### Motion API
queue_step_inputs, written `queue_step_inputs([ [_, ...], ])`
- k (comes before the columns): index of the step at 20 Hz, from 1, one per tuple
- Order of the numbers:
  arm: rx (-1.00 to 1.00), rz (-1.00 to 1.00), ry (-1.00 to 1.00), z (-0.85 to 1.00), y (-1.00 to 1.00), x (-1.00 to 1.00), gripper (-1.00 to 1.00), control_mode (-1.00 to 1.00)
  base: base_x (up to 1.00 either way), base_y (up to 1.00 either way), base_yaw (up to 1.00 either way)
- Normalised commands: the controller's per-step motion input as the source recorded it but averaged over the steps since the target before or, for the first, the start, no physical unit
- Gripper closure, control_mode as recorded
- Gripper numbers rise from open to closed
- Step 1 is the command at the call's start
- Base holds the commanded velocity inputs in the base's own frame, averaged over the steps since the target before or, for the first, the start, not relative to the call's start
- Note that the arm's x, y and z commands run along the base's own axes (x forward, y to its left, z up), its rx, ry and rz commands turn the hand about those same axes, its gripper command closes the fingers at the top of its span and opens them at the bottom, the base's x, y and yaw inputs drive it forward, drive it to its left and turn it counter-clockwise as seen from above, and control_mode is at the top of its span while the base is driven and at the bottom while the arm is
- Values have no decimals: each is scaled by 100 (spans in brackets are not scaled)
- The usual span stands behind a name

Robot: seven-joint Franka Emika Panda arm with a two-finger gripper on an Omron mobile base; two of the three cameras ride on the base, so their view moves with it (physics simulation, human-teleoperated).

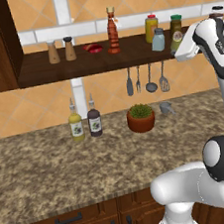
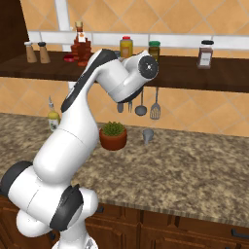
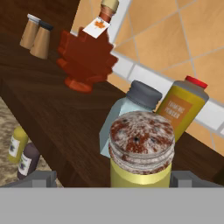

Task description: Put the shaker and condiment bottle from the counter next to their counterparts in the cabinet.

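Up at the cabinet (image 1: 77, 63) shelf, the end effector (image 3: 140, 183) is clamped on the tilted shaker (image 3: 140, 148), which sits just in front of the pale blue-grey shaker (image 3: 131, 109), its counterpart basically straight ahead.

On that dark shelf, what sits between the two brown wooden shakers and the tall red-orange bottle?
A small red dish-like thing lies on the cabinet between the wooden shakers and condiment bottle, in the left base view.
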Motion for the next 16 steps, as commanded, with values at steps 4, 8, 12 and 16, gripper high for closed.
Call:
queue_step_inputs([
  [4,0,1,0,-11,0,0,-100,-100,0,0,0],
  [8,0,1,0,-4,0,2,-100,-100,0,0,0],
  [12,0,4,0,-1,-1,26,-100,-100,0,0,0],
  [16,0,7,0,0,-12,41,-100,-100,0,0,0],
])
